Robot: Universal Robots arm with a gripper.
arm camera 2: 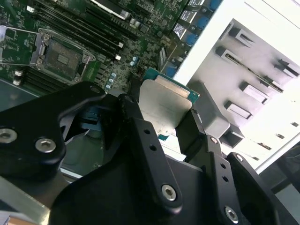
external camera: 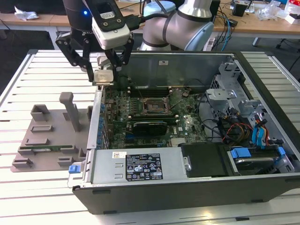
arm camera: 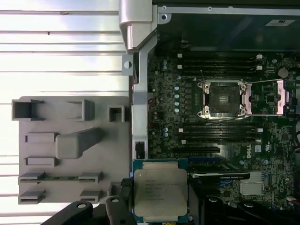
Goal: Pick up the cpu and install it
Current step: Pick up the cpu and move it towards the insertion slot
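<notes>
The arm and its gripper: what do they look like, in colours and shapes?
The arm is silver-grey tubes with pale blue joint caps. The gripper is black, with jointed link fingers held by silver screws. A white camera box and a black cable sit at the wrist.

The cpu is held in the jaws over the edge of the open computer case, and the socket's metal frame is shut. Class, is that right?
Not quite: the metal frame of the socket is swung open, as the first wrist view shows. The rest stands: the gripper holds the cpu in its jaws over the edge of the open computer case.
</notes>
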